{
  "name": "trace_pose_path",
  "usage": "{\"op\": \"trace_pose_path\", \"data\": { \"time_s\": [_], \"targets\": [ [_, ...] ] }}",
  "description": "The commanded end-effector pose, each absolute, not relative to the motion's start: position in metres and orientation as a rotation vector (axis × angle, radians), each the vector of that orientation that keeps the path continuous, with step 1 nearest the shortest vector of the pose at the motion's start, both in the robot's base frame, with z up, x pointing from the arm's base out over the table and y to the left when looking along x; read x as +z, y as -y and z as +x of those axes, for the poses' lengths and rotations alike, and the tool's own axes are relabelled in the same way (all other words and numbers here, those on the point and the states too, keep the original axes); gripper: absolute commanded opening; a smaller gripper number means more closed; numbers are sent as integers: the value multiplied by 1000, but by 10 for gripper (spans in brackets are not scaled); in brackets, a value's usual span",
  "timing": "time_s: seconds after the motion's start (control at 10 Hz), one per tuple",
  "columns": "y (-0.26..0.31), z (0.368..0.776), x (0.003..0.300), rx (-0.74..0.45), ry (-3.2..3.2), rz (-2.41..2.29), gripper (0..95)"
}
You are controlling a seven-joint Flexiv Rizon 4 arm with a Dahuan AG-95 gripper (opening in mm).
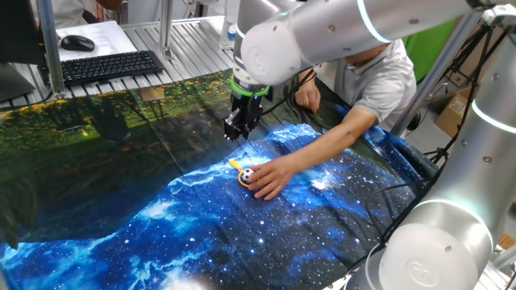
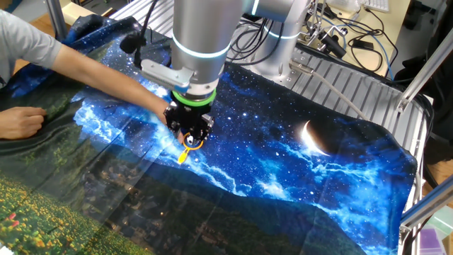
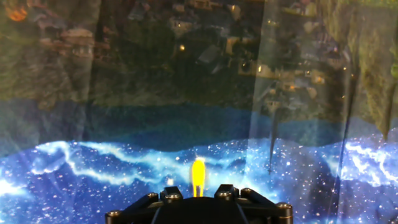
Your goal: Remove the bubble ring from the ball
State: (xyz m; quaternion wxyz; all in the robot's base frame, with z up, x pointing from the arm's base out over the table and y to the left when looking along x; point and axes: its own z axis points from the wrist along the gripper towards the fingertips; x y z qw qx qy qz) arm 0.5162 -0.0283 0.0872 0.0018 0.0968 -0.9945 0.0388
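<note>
The bubble ring (image 1: 242, 174) lies on the blue starry cloth (image 1: 201, 225) that covers the tabletop (image 1: 181, 48), its orange-yellow hoop set around the small black-and-white ball (image 1: 248, 172) and its short handle pointing away from the ball toward the gripper. A person's hand (image 1: 270, 176) rests on the cloth just beside the ball, its fingers touching or nearly touching the hoop; which of the two cannot be told. The gripper (image 1: 236, 127) hangs above the cloth, apart from the ring, which in one fixed view lies below it and a little toward the person's hand. In the other fixed view the gripper (image 2: 189, 132) stands in front of the ring and hides most of it, so that only part of the hoop and the yellow handle (image 2: 185, 153) show at its lower edge, while part of the ball shows between the fingers there. In the hand view the black body of the gripper fills the bottom edge and the yellow handle (image 3: 198, 176) rises just past it over the cloth; the fingertips show there on either side of the handle. Nothing is held between the fingers, and they stand partly open.
</note>
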Motion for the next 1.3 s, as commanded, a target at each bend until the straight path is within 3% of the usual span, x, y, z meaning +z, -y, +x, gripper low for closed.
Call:
{"op": "trace_pose_path", "data": {
  "time_s": [0.1, 1.3],
  "targets": [
    [27, 512, 80, 123, 3124, 296, 380],
    [28, 496, 59, 135, 3152, -179, 380]
  ]
}}
